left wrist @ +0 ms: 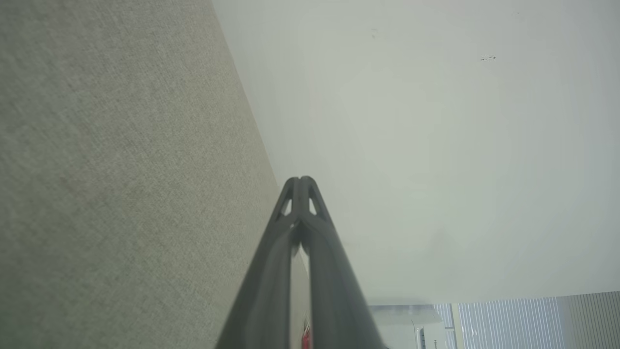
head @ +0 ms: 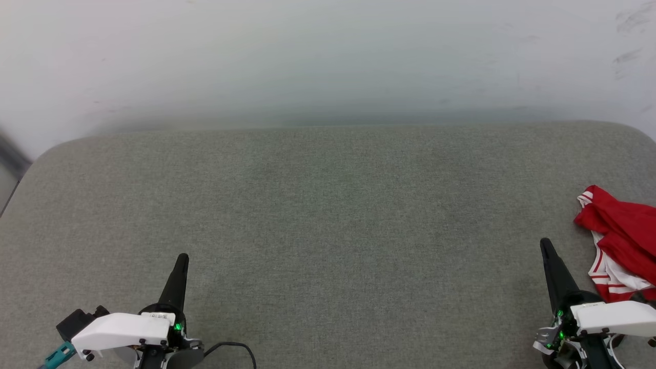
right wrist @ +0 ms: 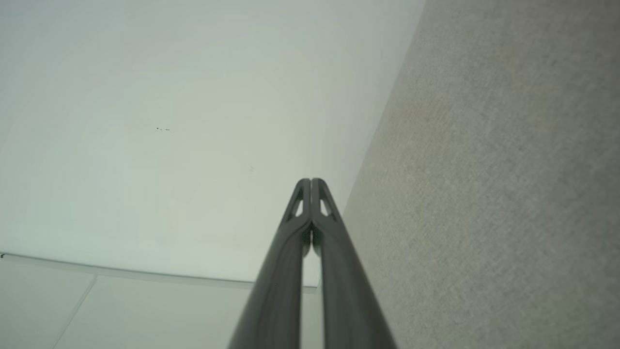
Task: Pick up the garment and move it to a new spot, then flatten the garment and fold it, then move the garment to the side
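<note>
Where the grey pad [head: 328, 230] runs off on the robot's right, the shirt [head: 622, 238] lies in a crumpled heap. It is bright red, with white parts and red-and-white stripes along its edges. Folds bunch it up, and part of it goes past the side of the head view. It sits just beside the right gripper [head: 545, 245]; I cannot tell if they touch. The left gripper [head: 182, 258] is well apart from it, at the other side of the pad. Both grippers point toward the pale wall [head: 328, 61].

Each gripper is closed tight and holds nothing. From the head, each one looks like a single dark spike. The wrist views tell more: the left gripper [left wrist: 300, 182] has two fingers [left wrist: 271, 271] pressed together at the tips, and so does the right gripper [right wrist: 310, 182].

Low in the left wrist view are pale blinds [left wrist: 508, 320] and a tiny red bit [left wrist: 305, 339] between the fingers, too small to tell what it is. In the right wrist view the pad fills the right side and the wall the left.
</note>
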### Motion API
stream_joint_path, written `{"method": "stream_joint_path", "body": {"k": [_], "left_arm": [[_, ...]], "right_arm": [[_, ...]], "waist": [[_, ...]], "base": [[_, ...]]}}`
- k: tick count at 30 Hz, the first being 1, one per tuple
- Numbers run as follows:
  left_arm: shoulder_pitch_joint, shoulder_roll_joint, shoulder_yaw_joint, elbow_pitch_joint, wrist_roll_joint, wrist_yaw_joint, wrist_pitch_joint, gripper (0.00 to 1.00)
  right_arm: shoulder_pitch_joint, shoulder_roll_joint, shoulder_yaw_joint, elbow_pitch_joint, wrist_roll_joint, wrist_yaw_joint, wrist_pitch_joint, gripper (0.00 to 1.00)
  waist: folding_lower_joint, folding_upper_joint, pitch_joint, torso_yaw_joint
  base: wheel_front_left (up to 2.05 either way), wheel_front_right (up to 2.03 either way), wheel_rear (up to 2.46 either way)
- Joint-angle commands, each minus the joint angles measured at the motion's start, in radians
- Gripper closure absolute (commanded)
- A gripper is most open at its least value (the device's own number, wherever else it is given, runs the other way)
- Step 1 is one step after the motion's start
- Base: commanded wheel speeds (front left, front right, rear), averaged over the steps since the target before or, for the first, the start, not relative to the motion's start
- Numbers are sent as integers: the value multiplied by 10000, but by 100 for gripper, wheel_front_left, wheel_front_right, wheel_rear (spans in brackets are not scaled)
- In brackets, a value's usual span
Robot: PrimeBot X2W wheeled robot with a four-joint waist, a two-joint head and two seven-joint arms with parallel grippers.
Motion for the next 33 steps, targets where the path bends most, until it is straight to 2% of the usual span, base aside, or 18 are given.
{"method": "stream_joint_path", "body": {"k": [1, 25, 33], "left_arm": [[-212, 13, 26, -2, -206, -41, 50, 100], [-430, 12, 176, 190, -1983, -186, 495, 100], [-434, 12, 168, 183, -1980, -193, 508, 100]], "right_arm": [[-140, -40, -27, -8, 200, 1, 55, 100], [-387, 3, -116, 209, 1881, 0, 534, 100], [-378, 21, -132, 211, 1860, 0, 548, 100]], "waist": [[0, 0, -2, -3], [0, 0, -44, -66], [0, 0, -46, -68]], "base": [[0, 0, 0], [0, 0, 0], [0, 0, 0]]}}
